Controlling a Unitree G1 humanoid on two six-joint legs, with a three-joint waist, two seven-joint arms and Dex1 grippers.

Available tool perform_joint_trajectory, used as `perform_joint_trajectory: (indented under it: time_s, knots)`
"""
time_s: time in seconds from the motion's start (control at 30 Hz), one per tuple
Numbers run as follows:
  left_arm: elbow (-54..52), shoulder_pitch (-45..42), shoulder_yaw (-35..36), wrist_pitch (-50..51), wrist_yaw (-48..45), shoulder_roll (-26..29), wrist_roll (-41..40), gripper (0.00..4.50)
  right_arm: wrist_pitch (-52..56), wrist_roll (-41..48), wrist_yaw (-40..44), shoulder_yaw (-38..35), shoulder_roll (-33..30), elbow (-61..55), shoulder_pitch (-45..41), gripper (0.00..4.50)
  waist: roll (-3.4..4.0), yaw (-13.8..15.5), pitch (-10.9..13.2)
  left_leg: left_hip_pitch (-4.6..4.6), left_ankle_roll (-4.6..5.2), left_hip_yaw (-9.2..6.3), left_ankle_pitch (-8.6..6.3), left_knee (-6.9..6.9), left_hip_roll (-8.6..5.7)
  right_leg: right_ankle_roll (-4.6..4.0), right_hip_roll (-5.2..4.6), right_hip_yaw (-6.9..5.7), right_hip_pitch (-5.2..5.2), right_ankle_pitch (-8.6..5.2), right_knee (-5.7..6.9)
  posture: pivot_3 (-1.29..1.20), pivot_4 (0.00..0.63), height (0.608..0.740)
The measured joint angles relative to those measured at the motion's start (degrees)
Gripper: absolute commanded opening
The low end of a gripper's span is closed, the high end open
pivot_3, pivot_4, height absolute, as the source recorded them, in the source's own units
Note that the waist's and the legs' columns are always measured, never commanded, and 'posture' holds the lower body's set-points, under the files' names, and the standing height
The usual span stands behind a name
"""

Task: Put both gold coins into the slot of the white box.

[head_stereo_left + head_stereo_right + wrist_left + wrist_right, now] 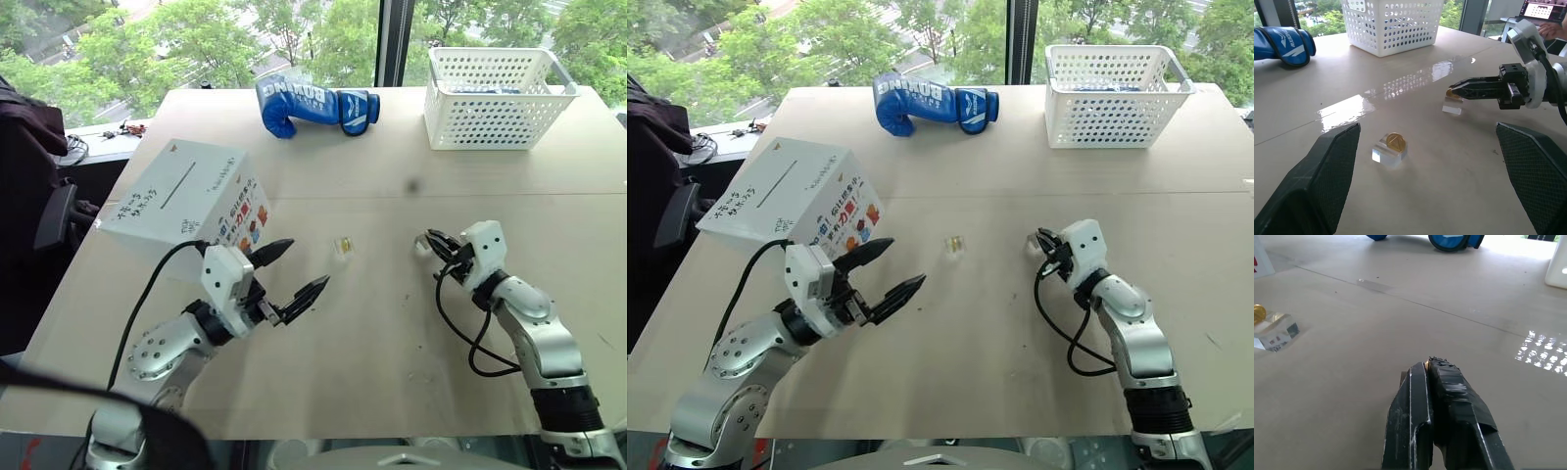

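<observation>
Lighting: bright daylight from the windows [294,39] beyond the table's [392,372] far edge. Glare: white reflected patches on the tabletop in both wrist views, patterned by the white basket [1391,24]. Shadows: soft and faint. Focus: head views sharp; close foreground in the wrist views slightly soft.

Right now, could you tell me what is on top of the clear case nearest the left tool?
A gold coin stands upright on the clear case, between the open left tool's fingers without touching them. Its underside contact is hidden.
</observation>
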Motion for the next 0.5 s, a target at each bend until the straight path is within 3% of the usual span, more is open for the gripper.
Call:
perform_joint_trajectory:
  time_s: [0.2,0.3,0.43,0.5]
  knots:
    - [0.38,-1.19,-0.49,2.70,2.06,-1.35,-1.32,4.50,8.20,9.63,-0.47,-2.82,2.93,-2.76,-0.11,0.06,0.01,-0.05,0.01,-0.01,0.00,-0.01,0.00,0.00,0.00,0.00,0.00,0.00,0.00,0.00,0.00,0.00,0.150,0.721]
    - [0.48,-2.68,-0.49,5.85,4.03,-3.98,-5.73,4.50,15.28,18.01,-2.46,-6.23,5.71,-4.89,-1.32,0.06,0.02,-0.07,0.02,-0.02,0.00,-0.02,0.00,0.00,0.00,0.00,-0.01,0.00,-0.01,0.00,0.00,0.00,0.150,0.721]
    - [0.50,-5.08,-0.26,10.40,7.06,-7.74,-15.20,4.50,22.44,28.15,-5.83,-10.14,8.08,-7.33,-3.41,0.06,0.02,-0.23,0.01,-0.04,0.00,-0.07,0.00,0.00,0.00,0.00,-0.02,-0.04,-0.01,0.00,0.00,0.00,0.150,0.721]
    - [0.55,-6.89,0.66,13.41,9.71,-10.11,-24.38,4.50,26.89,35.12,-8.05,-11.94,9.17,-7.91,-4.14,0.06,0.02,-0.34,0.01,-0.04,0.00,-0.07,0.00,0.01,0.00,0.00,-0.03,-0.05,-0.02,0.00,0.00,0.00,0.150,0.721]
